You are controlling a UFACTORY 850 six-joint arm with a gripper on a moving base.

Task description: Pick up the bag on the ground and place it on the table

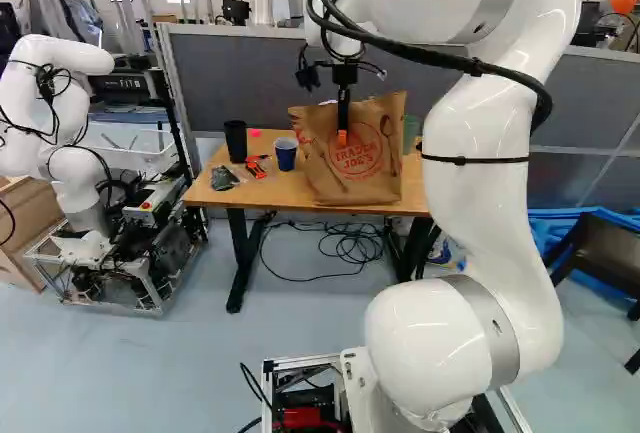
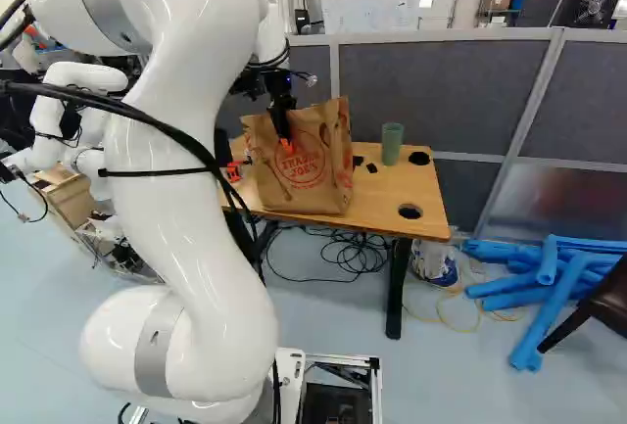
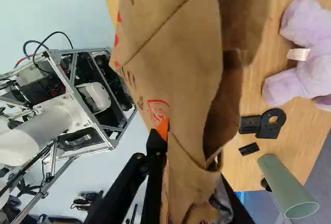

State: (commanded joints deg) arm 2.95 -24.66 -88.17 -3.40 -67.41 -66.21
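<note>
My gripper point(image 1: 342, 139) is at the top edge of the front face of the brown paper bag point(image 1: 365, 158), which stands upright on the wooden table point(image 1: 225, 196). In the wrist view the gripper point(image 3: 190, 144) has its fingers closed, with bag paper point(image 3: 191, 115) between them. One orange pad point(image 3: 162, 129) lies against the outside of the printed face. The other finger is mostly hidden by the paper near the bag's mouth.
Around the bag on the table are a black cup point(image 1: 236, 140), a blue cup point(image 1: 286, 153), a green tumbler point(image 2: 392, 143) and a lilac plush toy point(image 3: 310, 53). Another robot point(image 1: 75, 123) stands to the left; grey partitions point(image 2: 441, 91) rise behind the table.
</note>
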